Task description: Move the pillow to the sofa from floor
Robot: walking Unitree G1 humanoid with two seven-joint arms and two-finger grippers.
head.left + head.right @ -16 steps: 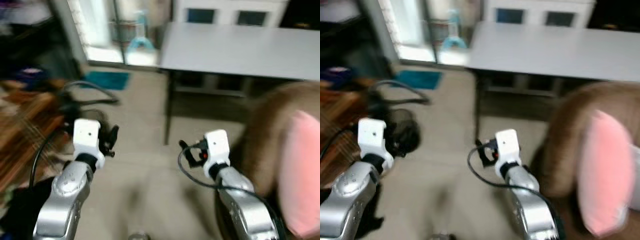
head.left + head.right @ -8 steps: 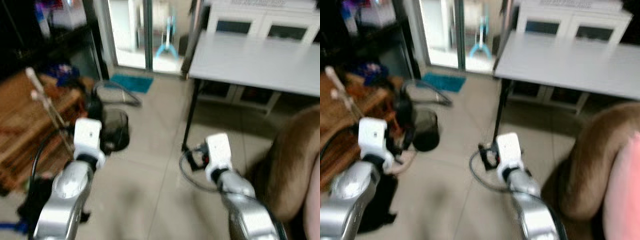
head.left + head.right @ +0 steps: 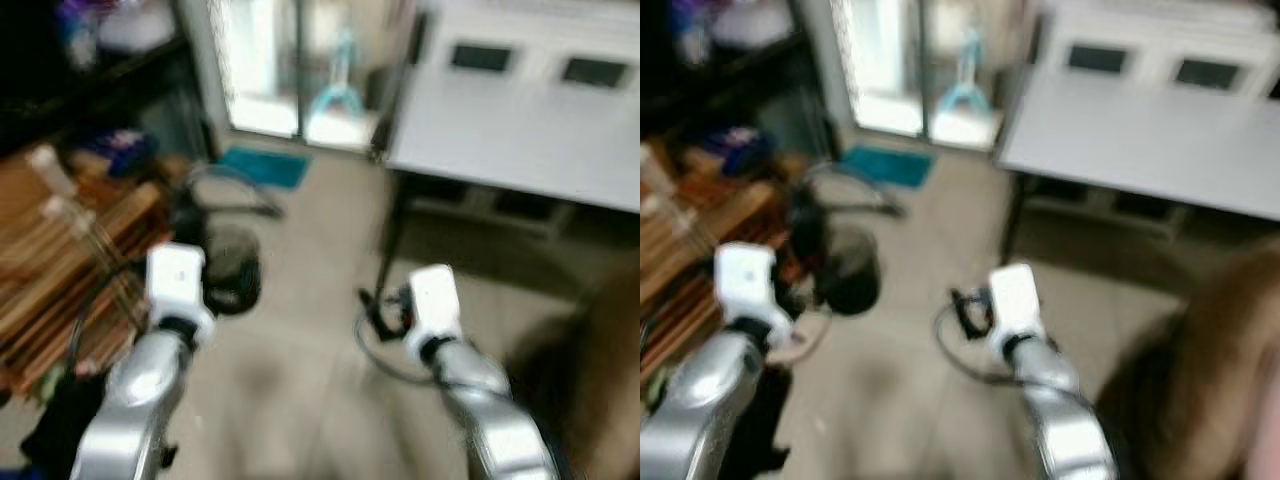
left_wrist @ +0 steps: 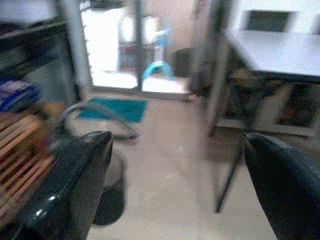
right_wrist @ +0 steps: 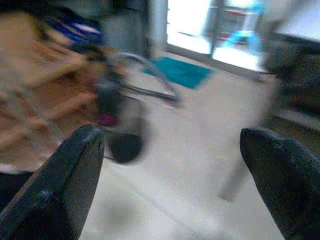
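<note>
Floor (image 3: pixel 300 400) ahead is bare tile as far as I can make out; head views are blurred, so small stuff is unreadable. I can't find the pillow on any of it, so I can't call its direction from the fingers or its long axis. Sofa (image 3: pixel 1180 400) is the brown bulk at my right edge, just beside the right arm, so that arm is the nearer one for the drop-off.

Table (image 3: pixel 520 140) sits ahead and to the right, white cabinet (image 3: pixel 1150 60) behind it. Wooden rack (image 3: pixel 60 260) is on my left, with a dark bin (image 3: pixel 235 275) and a grey hose (image 3: pixel 235 190) on the tile beyond the left arm. Teal mat (image 3: pixel 265 165) lies in front of the glass door (image 3: pixel 265 60).

Left gripper (image 4: pixel 175 185) is held out at about waist height, fingers spread wide, nothing between them. Right gripper (image 5: pixel 170 185) is the same: spread, empty, pointing over the bin and mat.

My read: search phase, nothing grasped yet. Next I need the pillow in view before picking an arm. Risk is the hose and bin underfoot on the left.
</note>
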